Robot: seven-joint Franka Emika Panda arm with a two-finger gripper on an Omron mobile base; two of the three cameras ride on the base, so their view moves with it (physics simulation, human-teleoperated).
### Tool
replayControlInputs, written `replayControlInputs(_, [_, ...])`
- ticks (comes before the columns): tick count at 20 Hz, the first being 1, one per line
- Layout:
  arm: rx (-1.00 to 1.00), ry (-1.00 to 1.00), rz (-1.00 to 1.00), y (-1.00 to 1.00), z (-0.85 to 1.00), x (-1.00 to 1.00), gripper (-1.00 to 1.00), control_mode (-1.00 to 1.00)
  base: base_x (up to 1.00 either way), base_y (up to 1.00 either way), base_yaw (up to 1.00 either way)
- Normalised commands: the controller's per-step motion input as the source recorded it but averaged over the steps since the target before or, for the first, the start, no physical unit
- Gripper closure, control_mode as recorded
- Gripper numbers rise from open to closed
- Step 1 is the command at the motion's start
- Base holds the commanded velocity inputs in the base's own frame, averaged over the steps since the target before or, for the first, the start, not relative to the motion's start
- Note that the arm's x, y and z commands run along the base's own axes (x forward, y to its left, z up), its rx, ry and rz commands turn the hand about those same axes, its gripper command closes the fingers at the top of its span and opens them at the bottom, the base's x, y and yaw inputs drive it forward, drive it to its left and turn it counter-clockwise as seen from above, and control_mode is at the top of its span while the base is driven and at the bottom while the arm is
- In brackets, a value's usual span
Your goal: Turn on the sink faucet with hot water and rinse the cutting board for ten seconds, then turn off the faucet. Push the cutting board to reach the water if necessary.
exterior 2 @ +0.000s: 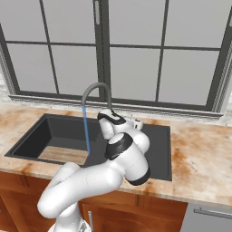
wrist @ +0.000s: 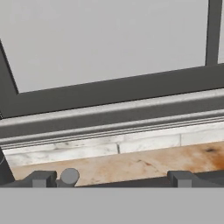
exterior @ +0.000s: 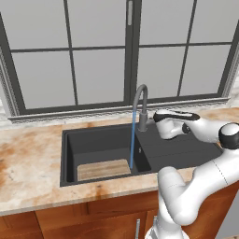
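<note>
I see a big window with dark grey frames (exterior: pixel 133 51) behind my speckled orange-and-cream stone counter (exterior: pixel 28 163). Brown wooden cupboard doors (exterior: pixel 93 219) sit under the counter.

Sink (exterior: pixel 70 154): dark charcoal, matte, no pattern in the basin. Cutting board (exterior: pixel 103 169): light tan, fine stripes of grain running lengthwise. Sink faucet (exterior: pixel 141 105): plain mid grey metal. Water (exterior: pixel 133 140): thin translucent blue line. Tabletop (exterior: pixel 28 163): pale cream stone mottled with rusty orange-brown blotches. Cabinet fronts (exterior: pixel 93 221): reddish-brown wood, grey handles. Window frame (exterior: pixel 133 51): dark grey bars, panes flat pale grey. Sill strip (wrist: pixel 109 146): white marbled with grey veins. Arm (exterior 2: pixel 90 181): glossy white, dark joints. Hand (wrist: pixel 111 178): dark grey fingertips.
</note>
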Motion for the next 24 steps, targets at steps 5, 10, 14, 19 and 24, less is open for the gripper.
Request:
replayControlInputs(5, [0.00,0.00,0.00,0.00,0.00,0.00,-1.00,-1.00,0.00,0.00,0.00])
replayControlInputs(10, [0.00,0.00,0.00,0.00,0.00,0.00,-1.00,-1.00,0.00,0.00,0.00])
replayControlInputs(14, [0.00,0.00,0.00,0.00,0.00,0.00,-1.00,-1.00,0.00,0.00,0.00])
replayControlInputs(19, [0.00,0.00,0.00,0.00,0.00,0.00,-1.00,-1.00,0.00,0.00,0.00])
replayControlInputs(24, [0.00,0.00,0.00,0.00,0.00,0.00,-1.00,-1.00,0.00,0.00,0.00])
